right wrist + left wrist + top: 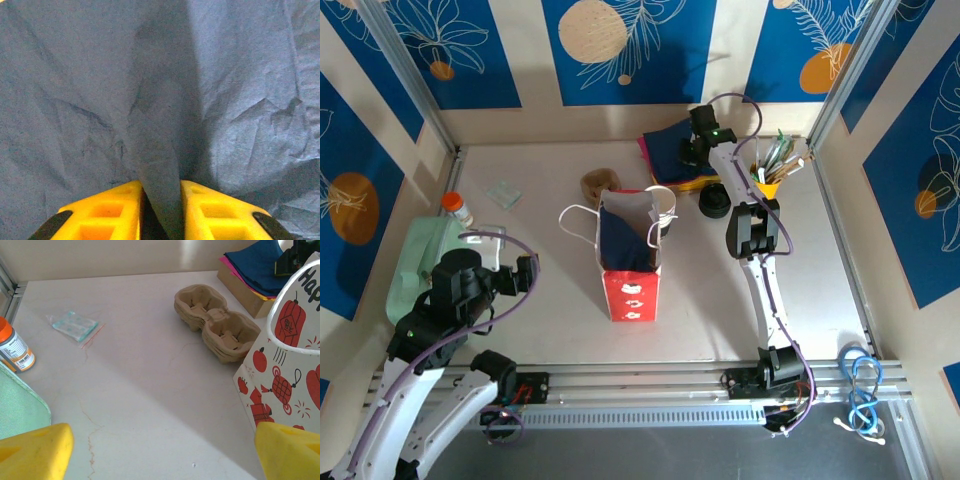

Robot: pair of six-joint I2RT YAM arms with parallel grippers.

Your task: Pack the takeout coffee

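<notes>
Pinching: my right gripper [161, 195] is clenched on a raised fold of blue tissue [150, 100], over the stack by the far wall
Cup [664, 200]: white, just beside the bag's [630, 265] far right corner, near my right gripper but apart from it, a little left and closer to my bases
Left gripper [527, 272]: released, jaws wide, left of the bag, well apart from the cup
Hidden: the bag covers the cup's lower side; its print cannot be made out
</notes>
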